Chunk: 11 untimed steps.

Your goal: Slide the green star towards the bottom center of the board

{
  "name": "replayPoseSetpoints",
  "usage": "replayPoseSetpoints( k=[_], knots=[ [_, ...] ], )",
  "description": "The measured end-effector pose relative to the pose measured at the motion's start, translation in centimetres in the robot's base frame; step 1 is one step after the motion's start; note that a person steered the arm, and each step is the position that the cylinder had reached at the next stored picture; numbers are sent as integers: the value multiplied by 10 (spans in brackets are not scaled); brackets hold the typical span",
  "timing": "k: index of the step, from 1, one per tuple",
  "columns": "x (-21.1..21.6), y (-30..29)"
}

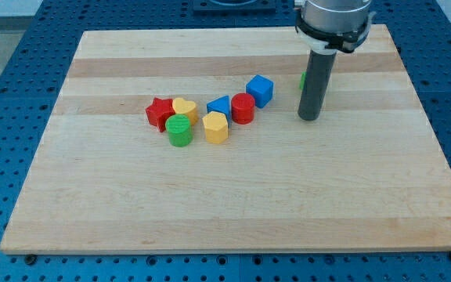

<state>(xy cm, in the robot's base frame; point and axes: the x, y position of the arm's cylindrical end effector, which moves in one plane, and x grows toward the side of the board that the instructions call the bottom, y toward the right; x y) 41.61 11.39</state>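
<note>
A: Toward two o'clock on the wooden board, what stands there?

B: My tip rests on the wood, at the lower end of a straight dark rod. It is a bare rod with no jaws, so nothing opens or closes, and it holds nothing.

A: And the green star?

B: Only a thin green sliver shows at the rod's nine o'clock edge, above the tip. The rod hides the rest, so I cannot make out its shape or whether it touches the rod.

A: What lies at nine o'clock from the tip?

B: A cluster of seven blocks. Nearest is the blue cube, then the red cylinder just beside it, with the blue triangle touching that. Next comes the yellow hexagon, at six o'clock from the triangle. Farther along sit the yellow heart, the red star and the green cylinder, packed close together.

A: Is the tip near them?

B: No, it stands apart from the cube.
</note>
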Motion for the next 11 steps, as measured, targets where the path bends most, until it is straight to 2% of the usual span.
replayPoseSetpoints(
  k=[1,2,3,4,5,6,7,8,9,11],
  knots=[
    [17,30],
    [-13,98],
    [-85,99],
    [-110,46],
    [-54,18],
    [16,19],
    [18,22],
    [-12,22],
    [-12,7],
    [90,-57]
  ],
)
